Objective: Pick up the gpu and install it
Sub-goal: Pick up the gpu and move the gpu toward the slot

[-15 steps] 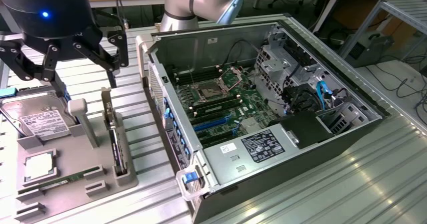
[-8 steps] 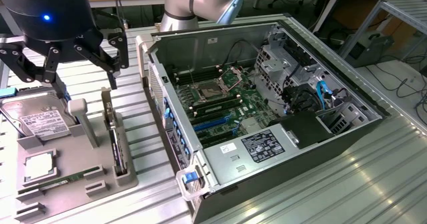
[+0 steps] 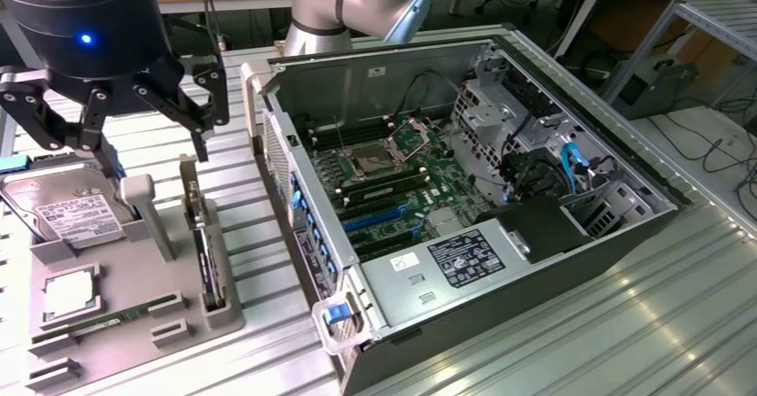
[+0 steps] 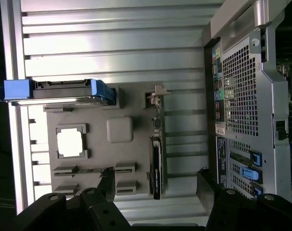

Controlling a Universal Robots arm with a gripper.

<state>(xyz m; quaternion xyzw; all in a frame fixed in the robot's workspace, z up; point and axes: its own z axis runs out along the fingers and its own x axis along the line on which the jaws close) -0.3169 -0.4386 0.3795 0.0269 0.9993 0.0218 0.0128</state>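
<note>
The gpu (image 3: 204, 241) is a thin dark card standing on edge in a slot of the grey tray (image 3: 166, 276), with its silver bracket toward the far end. In the wrist view the gpu (image 4: 156, 161) runs lengthwise between my two fingers, well below them. My gripper (image 3: 158, 159) hangs above the gpu, open, with nothing between its fingers. The wrist view shows the gripper (image 4: 155, 185) with one fingertip on each side of the card and not touching it. The open computer case (image 3: 473, 192) lies beside the tray.
On the tray sit a silver hard drive (image 3: 62, 212) in a blue caddy, a square processor (image 3: 71, 294) and a green memory stick (image 3: 106, 321). The case's rear panel (image 4: 242, 96) stands close beside the tray. Ribbed metal tabletop (image 3: 591, 325) surrounds everything.
</note>
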